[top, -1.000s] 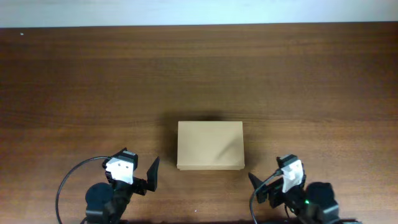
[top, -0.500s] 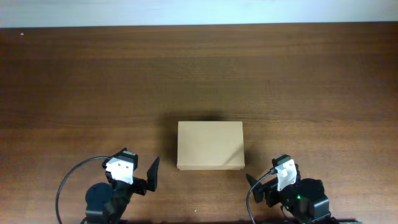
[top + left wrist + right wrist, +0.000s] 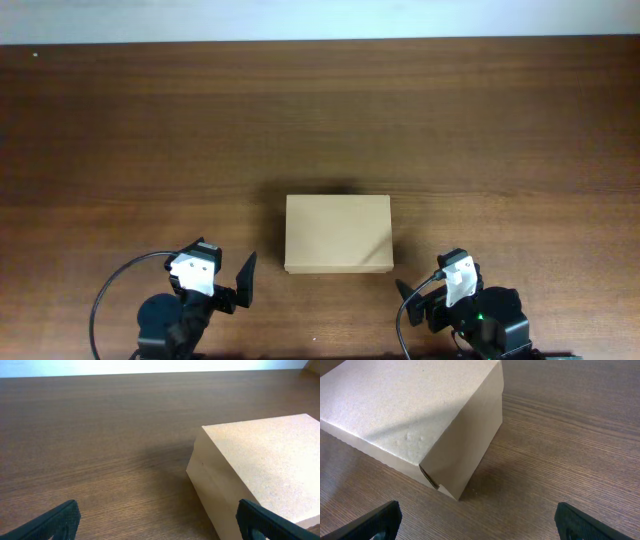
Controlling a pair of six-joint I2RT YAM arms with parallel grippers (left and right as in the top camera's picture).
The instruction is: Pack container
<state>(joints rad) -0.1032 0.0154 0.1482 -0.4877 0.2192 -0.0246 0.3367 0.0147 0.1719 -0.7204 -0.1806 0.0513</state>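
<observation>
The container [image 3: 338,233] is a plain brown cardboard box with its lid shut, standing on the dark wood table just below the middle. It also shows in the left wrist view [image 3: 260,465] at the right and in the right wrist view [image 3: 415,415] at the upper left. My left gripper [image 3: 157,522] is open and empty near the front edge, left of the box [image 3: 245,280]. My right gripper [image 3: 475,522] is open and empty at the front right, just off the box's near right corner [image 3: 410,300]. No pens or tape roll are in view.
The wood table [image 3: 320,120] stretches bare to the back, where a pale strip [image 3: 320,20] runs along its far edge. Black cables loop by both arm bases at the front edge.
My right arm has come down a little, over the first half second. The left arm and the box have not moved.
</observation>
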